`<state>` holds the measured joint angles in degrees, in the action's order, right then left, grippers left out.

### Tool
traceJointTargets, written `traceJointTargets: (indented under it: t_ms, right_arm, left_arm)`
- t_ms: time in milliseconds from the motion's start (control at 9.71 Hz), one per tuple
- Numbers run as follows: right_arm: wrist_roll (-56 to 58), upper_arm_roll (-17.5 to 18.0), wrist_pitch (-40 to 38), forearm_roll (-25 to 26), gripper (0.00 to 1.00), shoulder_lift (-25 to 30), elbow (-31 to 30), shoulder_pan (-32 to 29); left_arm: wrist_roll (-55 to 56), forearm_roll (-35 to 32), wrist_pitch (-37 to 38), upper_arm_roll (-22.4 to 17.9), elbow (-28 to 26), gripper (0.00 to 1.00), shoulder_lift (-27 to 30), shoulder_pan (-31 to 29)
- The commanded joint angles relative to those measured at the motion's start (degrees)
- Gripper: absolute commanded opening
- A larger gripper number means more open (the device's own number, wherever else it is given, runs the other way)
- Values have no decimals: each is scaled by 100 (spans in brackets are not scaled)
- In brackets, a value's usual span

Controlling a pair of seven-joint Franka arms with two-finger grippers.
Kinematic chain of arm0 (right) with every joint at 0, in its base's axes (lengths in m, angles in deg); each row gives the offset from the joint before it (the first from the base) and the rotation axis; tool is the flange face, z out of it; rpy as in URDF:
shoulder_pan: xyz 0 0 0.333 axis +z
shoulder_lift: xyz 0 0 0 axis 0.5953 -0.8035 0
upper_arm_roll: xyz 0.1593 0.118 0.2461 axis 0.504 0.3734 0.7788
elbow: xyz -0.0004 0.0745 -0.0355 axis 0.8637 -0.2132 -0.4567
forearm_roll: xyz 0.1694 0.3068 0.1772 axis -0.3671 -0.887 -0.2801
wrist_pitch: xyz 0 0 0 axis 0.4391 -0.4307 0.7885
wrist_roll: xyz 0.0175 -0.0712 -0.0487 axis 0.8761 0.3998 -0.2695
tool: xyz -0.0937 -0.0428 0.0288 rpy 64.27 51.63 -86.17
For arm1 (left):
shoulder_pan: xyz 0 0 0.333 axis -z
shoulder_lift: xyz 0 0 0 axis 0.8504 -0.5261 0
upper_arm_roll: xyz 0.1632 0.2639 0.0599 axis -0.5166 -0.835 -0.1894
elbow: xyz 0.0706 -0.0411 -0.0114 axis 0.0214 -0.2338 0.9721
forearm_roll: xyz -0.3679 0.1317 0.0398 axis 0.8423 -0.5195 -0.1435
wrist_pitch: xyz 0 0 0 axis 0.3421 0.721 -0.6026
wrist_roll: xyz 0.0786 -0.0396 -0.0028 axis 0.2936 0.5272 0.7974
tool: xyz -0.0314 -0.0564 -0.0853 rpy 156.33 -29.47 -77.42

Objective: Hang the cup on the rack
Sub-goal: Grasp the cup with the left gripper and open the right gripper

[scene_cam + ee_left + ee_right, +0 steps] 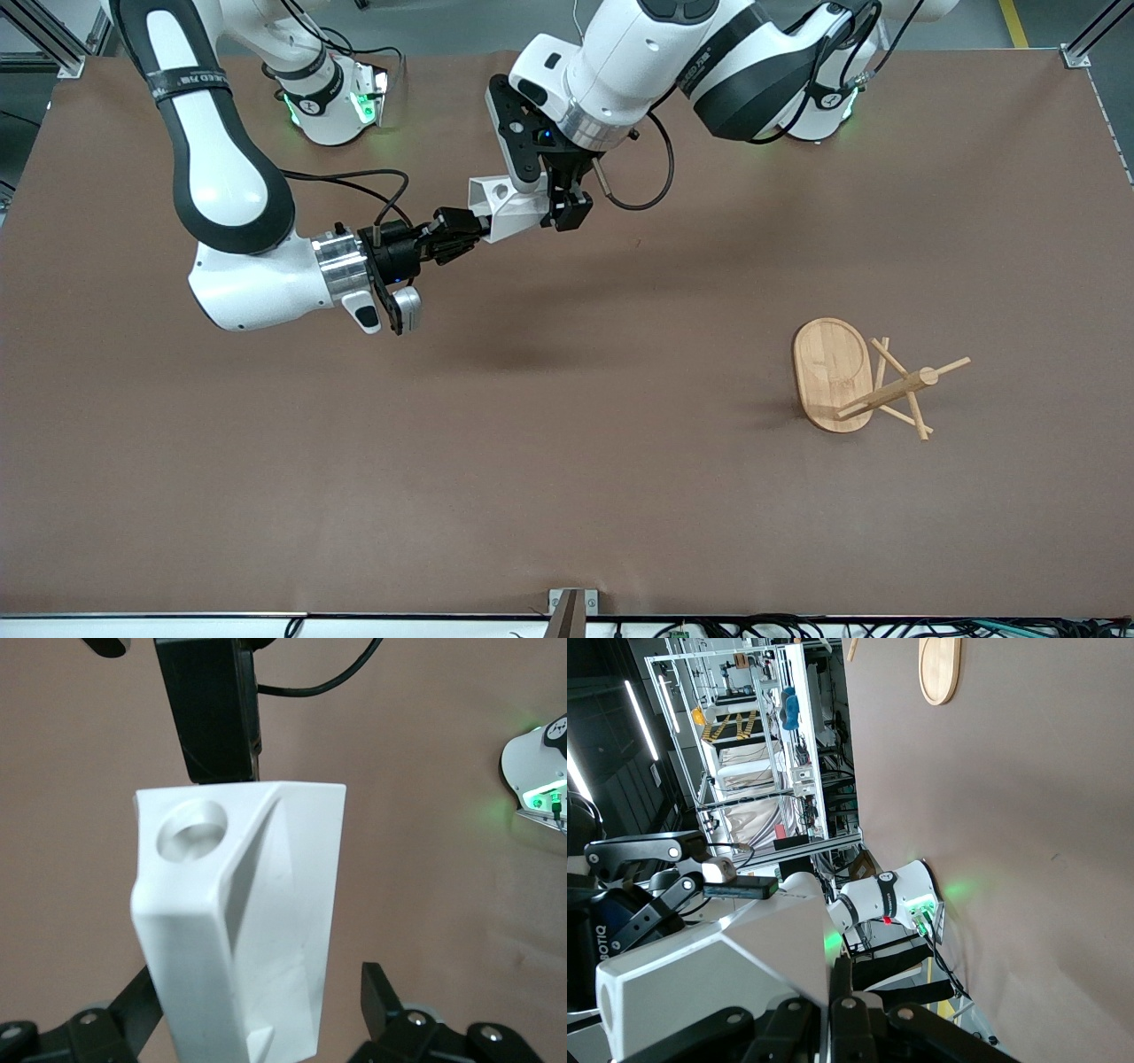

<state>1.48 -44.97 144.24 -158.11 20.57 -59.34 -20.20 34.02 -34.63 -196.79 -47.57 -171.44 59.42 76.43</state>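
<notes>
The white faceted cup (505,206) is held in the air over the table's middle, near the robots' bases. My right gripper (465,232) is shut on the cup's wall, also seen in the right wrist view (842,992). My left gripper (545,199) is open around the cup's body (239,930), with one finger (379,992) clearly apart from it. The handle tab's round hole (190,828) shows. The bamboo rack (873,381) is on the table toward the left arm's end; it seems tipped, its post and pegs pointing sideways from the oval base (828,368).
The rack's base also shows in the right wrist view (939,669). The brown table surface (567,461) spreads wide between the arms and the rack. The arm bases with green lights (332,106) stand along the table's edge by the robots.
</notes>
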Motion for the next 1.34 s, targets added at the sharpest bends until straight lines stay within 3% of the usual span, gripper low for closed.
traceJointTargets:
  t_ms: [0, 103, 206, 309, 412, 721, 926, 1235]
  right_arm:
    - [7, -17, -54, -181, 2, -1, 39, 1]
    - [-19, -17, -63, -181, 2, -1, 48, -8]
    - [-20, -17, -63, -181, 2, 8, 48, -25]
    - [-54, -17, -63, -181, 32, 8, 48, -34]
    - [-55, -34, -54, -181, 98, 17, 92, -43]
    - [-55, -226, 42, -85, 100, 105, 171, -148]
    - [-55, -665, 435, 982, 100, 297, 171, -175]
    - [-55, -1176, 1006, 3019, 100, 657, 171, -210]
  left_arm:
    - [0, -63, -77, -3, -233, 46, 6, 20]
    - [1, -63, -77, -3, -233, 35, -3, 2]
    - [18, -54, -77, -12, -224, 18, -3, -24]
    - [80, -54, -77, -21, -206, 14, -3, -68]
    - [202, -54, -77, -56, -172, 12, -3, -77]
    - [923, -386, -77, -257, -154, 1, -2, -103]
    - [1447, -432, -77, -442, -154, 0, -3, -226]
    - [3723, -659, -7, -679, -180, 0, -3, -375]
